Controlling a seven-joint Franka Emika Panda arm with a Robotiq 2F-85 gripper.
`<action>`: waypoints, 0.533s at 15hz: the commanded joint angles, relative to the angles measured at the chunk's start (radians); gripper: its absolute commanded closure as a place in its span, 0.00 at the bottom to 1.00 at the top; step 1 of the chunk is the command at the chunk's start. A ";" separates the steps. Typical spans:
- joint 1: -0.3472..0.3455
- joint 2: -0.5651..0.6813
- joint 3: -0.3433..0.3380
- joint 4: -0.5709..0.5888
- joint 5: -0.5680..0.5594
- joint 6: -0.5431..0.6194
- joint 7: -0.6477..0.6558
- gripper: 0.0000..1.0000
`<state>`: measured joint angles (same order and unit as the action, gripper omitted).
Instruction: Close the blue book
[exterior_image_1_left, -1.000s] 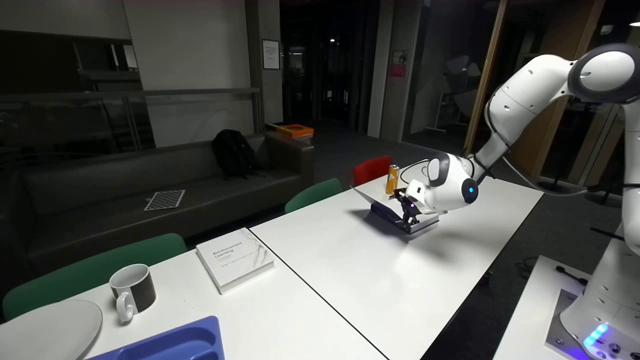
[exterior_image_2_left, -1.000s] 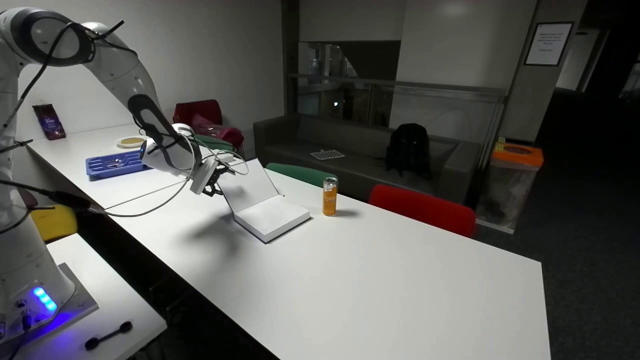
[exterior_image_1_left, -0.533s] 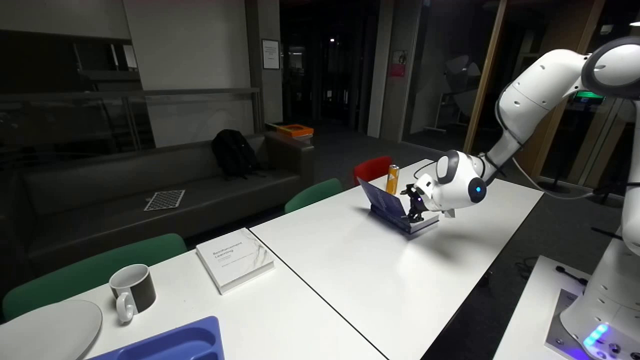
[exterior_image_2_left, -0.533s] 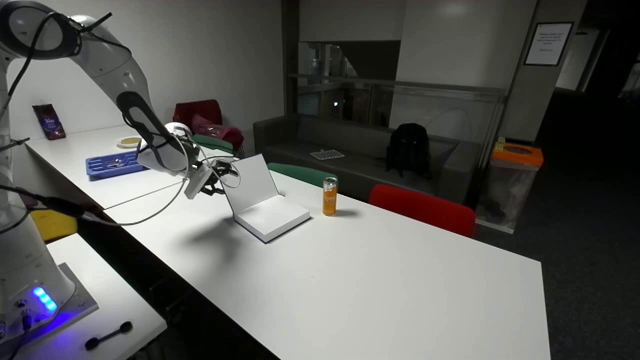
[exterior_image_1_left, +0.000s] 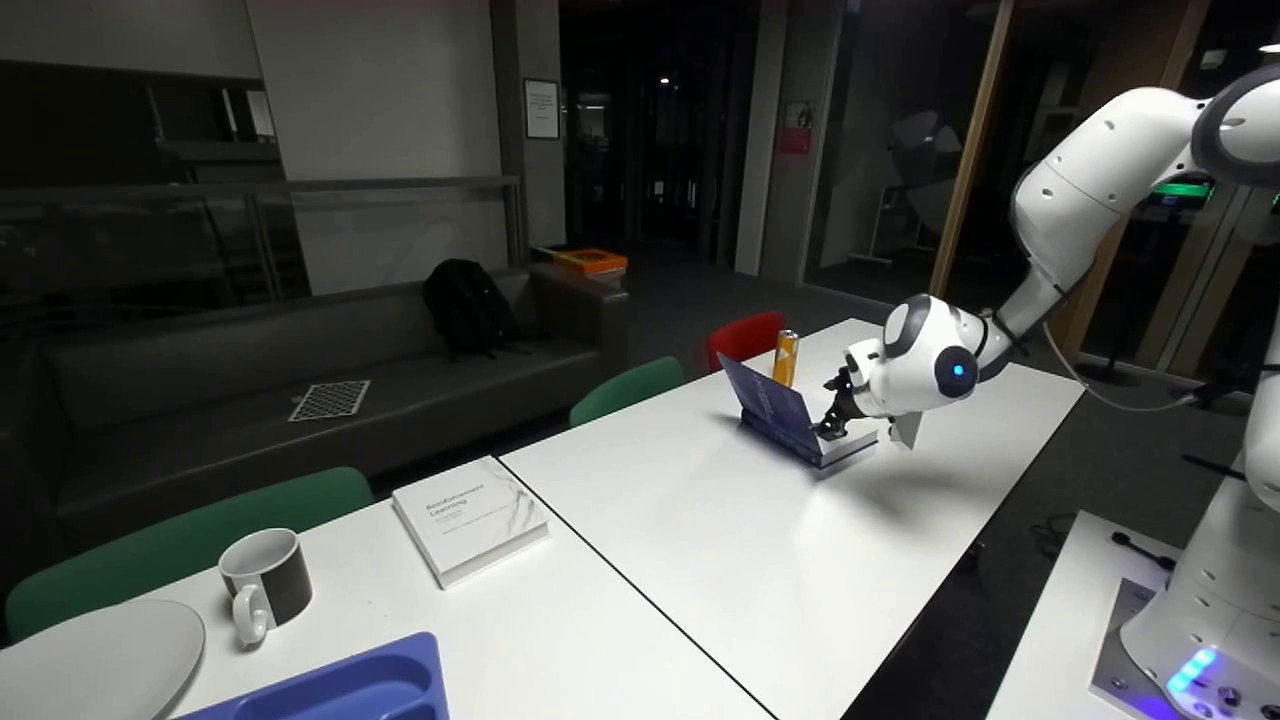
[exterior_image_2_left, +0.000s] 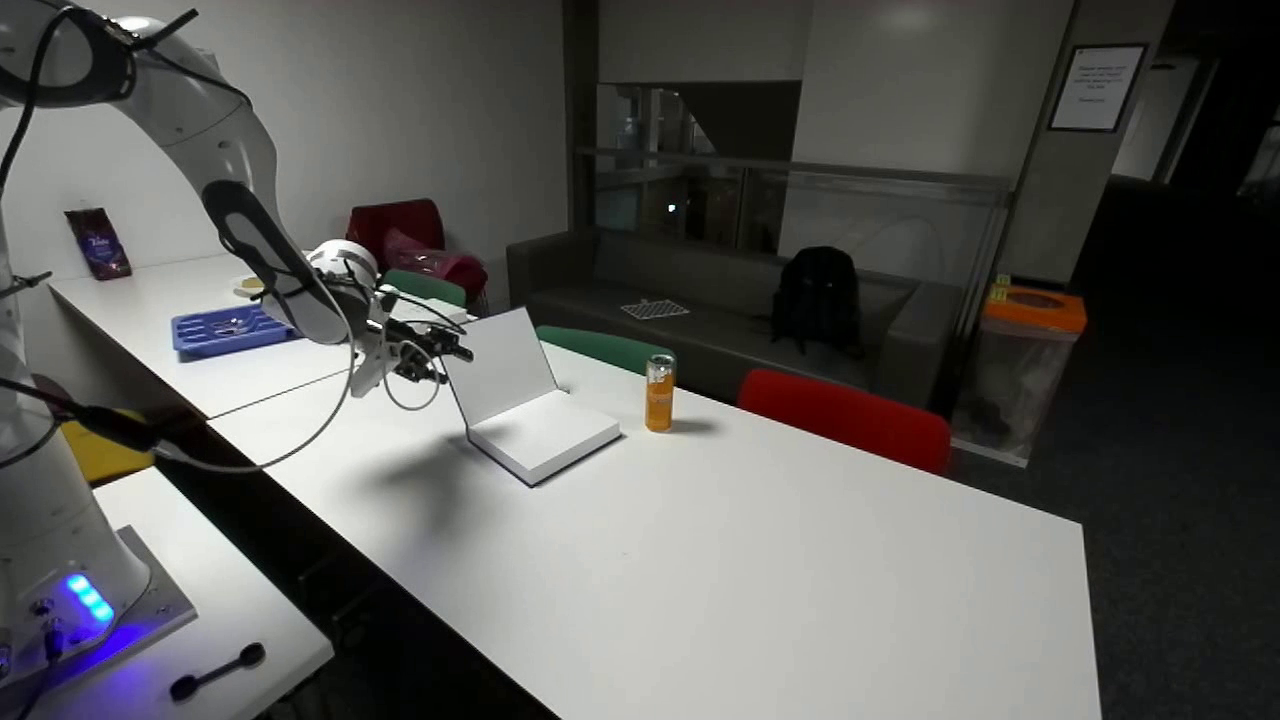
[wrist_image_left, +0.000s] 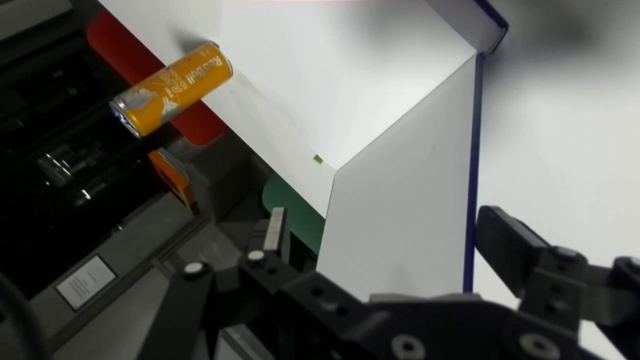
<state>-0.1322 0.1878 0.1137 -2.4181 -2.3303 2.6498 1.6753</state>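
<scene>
The blue book lies open on the white table. Its blue cover (exterior_image_1_left: 768, 405) stands raised and tilted back from the white page block. In an exterior view, the white pages (exterior_image_2_left: 545, 435) and the pale inside of the cover face the camera. In the wrist view, the inside of the cover (wrist_image_left: 400, 200) fills the space between the fingers, with its blue edge at the right finger. My gripper (exterior_image_1_left: 834, 406) is open beside the cover, seen also in an exterior view (exterior_image_2_left: 453, 364) and the wrist view (wrist_image_left: 382, 220). I cannot tell whether a finger touches the cover.
An orange can (exterior_image_2_left: 660, 393) stands beside the book, also in the wrist view (wrist_image_left: 172, 90). A white book (exterior_image_1_left: 470, 515), a mug (exterior_image_1_left: 270, 585), a plate (exterior_image_1_left: 100, 660) and a blue tray (exterior_image_1_left: 350, 685) stand farther along. Green and red chairs (exterior_image_2_left: 845, 420) line the far edge.
The cover has risen to a steeper angle, mostly in the earlier half second. My arm has drawn back toward its base, and the wrist has turned. The page block has not moved.
</scene>
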 joint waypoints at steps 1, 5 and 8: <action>0.017 -0.079 -0.015 -0.063 0.052 -0.063 0.103 0.00; 0.028 -0.094 -0.029 -0.083 0.081 -0.122 0.157 0.00; 0.030 -0.104 -0.041 -0.095 0.095 -0.150 0.185 0.00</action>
<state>-0.1233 0.1421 0.0962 -2.4652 -2.2604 2.5445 1.8290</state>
